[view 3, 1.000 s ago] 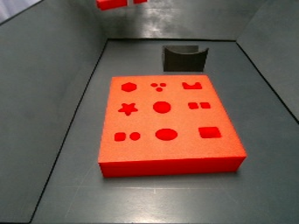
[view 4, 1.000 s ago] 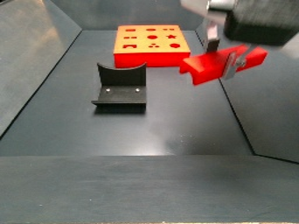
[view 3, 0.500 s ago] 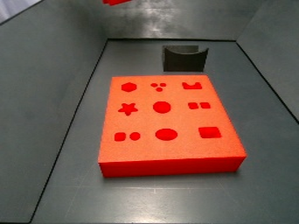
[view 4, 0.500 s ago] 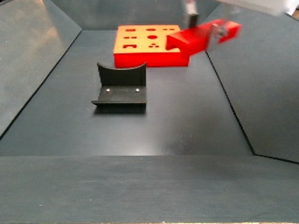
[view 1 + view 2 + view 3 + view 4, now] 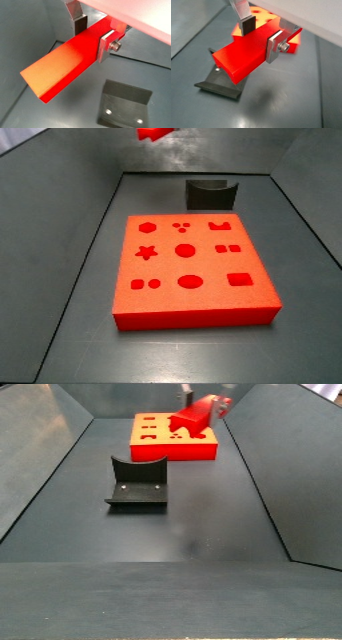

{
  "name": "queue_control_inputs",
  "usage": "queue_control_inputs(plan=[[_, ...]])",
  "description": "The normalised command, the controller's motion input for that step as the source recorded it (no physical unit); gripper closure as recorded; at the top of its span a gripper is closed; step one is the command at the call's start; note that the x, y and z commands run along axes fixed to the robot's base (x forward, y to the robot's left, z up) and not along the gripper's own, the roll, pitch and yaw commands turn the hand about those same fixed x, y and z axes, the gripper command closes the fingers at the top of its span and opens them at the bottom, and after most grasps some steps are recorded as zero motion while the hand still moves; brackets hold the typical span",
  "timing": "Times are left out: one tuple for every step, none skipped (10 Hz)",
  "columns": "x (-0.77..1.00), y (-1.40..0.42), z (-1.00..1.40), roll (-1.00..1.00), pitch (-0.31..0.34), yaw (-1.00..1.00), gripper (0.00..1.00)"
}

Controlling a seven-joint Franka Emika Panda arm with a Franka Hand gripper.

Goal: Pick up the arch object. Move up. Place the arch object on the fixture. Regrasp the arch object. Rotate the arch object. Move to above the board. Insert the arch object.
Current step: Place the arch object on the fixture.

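The pincer [image 5: 93, 35] is clamped on the arch object [image 5: 67, 62], its two silver fingers [image 5: 274, 47] pressing the bar's opposite faces in both wrist views. The bar juts out past the fingers, held in the air. Below the pincer, the fixture [image 5: 219, 84] sits on the dark counter [image 5: 298, 107], and the board [image 5: 171, 438] lies beneath the raised arch object in a side view.

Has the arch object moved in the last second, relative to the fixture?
Yes. In a side view the arch object, held in the tool, has travelled toward the board, now overlapping its far right corner.
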Motion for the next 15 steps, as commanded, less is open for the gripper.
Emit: queue_control_inputs(plan=[[1.00, -0.30, 0.00, -0.04, 0.152, 1.00, 1.00], [1.00, -0.25, 0.00, -0.06, 0.188, 1.00, 1.00], [1.00, -0.22, 0.00, -0.07, 0.219, 1.00, 1.00], [1.00, -0.19, 0.00, -0.08, 0.247, 1.00, 1.00], [1.00, -0.14, 0.00, -0.10, 0.287, 0.85, 1.00], [1.00, -0.13, 0.00, -0.10, 0.275, 0.70, 1.00], [1.00, -0.14, 0.00, -1.00, -0.022, 0.09, 1.00], [1.00, -0.11, 0.00, -1.00, -0.033, 0.03, 1.00], [0.89, -0.02, -0.01, -1.00, -0.015, 0.00, 1.00], [0.80, 0.00, 0.00, -1.00, 0.007, -0.01, 1.00], [0.71, 0.02, -0.01, -1.00, 0.032, -0.01, 1.00], [0.66, 0.03, -0.01, -1.00, 0.043, -0.02, 1.00], [0.57, 0.04, -0.02, -1.00, 0.061, -0.03, 1.00], [0.50, 0.04, -0.01, -1.00, 0.075, -0.04, 1.00], [0.40, 0.04, -0.02, -1.00, 0.094, -0.06, 1.00]])
